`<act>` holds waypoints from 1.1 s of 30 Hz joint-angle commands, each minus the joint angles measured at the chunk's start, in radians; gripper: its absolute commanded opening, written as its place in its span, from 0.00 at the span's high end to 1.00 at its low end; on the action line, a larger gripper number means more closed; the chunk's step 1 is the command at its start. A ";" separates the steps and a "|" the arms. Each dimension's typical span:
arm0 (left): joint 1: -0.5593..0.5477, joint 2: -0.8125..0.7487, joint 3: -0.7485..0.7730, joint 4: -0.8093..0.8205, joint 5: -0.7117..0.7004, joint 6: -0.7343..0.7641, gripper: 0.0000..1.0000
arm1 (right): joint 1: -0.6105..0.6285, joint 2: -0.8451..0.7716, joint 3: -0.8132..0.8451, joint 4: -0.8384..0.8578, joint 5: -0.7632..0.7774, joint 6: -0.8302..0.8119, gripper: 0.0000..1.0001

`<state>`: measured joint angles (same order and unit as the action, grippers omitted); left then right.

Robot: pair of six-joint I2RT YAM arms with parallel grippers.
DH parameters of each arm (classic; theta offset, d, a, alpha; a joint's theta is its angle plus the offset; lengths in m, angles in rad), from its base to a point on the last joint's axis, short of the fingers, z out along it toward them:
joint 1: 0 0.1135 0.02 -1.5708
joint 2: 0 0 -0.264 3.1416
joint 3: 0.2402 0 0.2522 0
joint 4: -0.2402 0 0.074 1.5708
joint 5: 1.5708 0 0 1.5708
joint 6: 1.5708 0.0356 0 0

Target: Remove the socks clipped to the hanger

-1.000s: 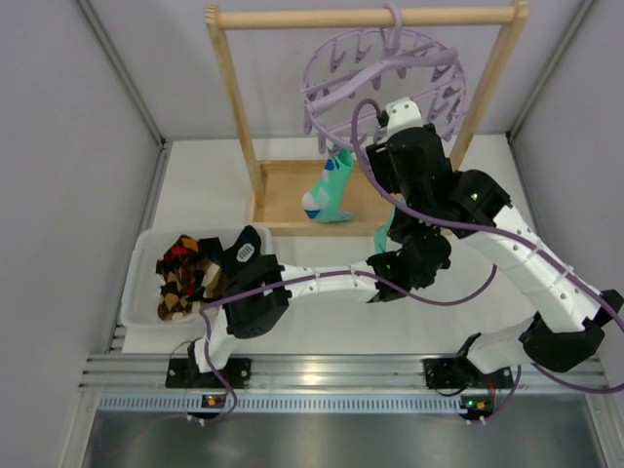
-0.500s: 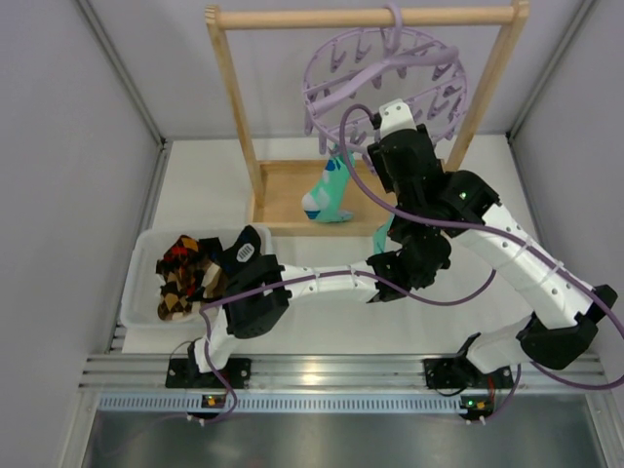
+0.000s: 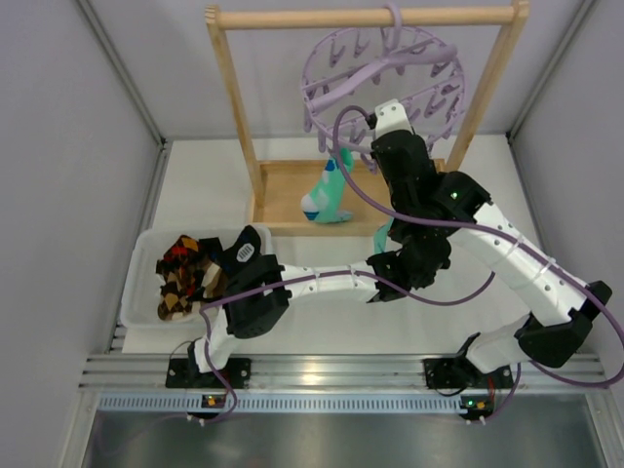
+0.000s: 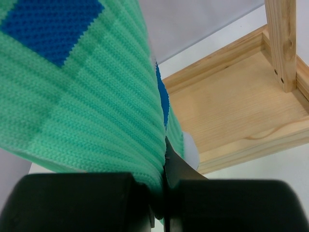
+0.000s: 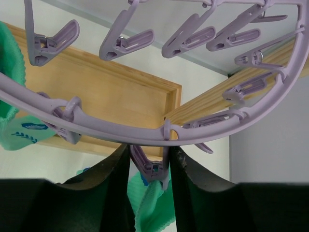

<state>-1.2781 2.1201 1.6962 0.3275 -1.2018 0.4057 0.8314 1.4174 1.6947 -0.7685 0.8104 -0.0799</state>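
Left tool (image 4: 163,193) clamped mint sock (image 4: 87,96) below hanger (image 5: 145,133); right tool (image 5: 148,151) pinched its peg (image 5: 149,169); peg best squeezed fully before pulling.

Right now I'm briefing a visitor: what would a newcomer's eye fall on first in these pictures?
The lavender hanger on the wooden rack at the back, where the right gripper brackets a clip holding a mint-green sock. The left gripper pinches that sock lower down. At left, a bin holds a pile of socks.
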 commanded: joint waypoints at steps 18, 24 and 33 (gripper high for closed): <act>0.046 -0.219 -0.288 -0.007 0.008 -0.208 1.00 | 0.009 -0.069 -0.058 0.123 -0.040 0.046 0.65; 0.100 -0.535 -0.516 -0.255 0.099 -0.507 1.00 | 0.002 -0.109 -0.092 0.132 -0.105 0.074 0.28; 0.190 -0.925 -0.647 -0.629 0.147 -0.633 1.00 | -0.011 -0.242 -0.190 0.147 -0.211 0.164 0.01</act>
<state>-1.1027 1.3014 1.0664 -0.1295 -1.0622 -0.1482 0.8223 1.2476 1.5284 -0.6563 0.6430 0.0395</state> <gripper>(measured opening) 0.044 0.993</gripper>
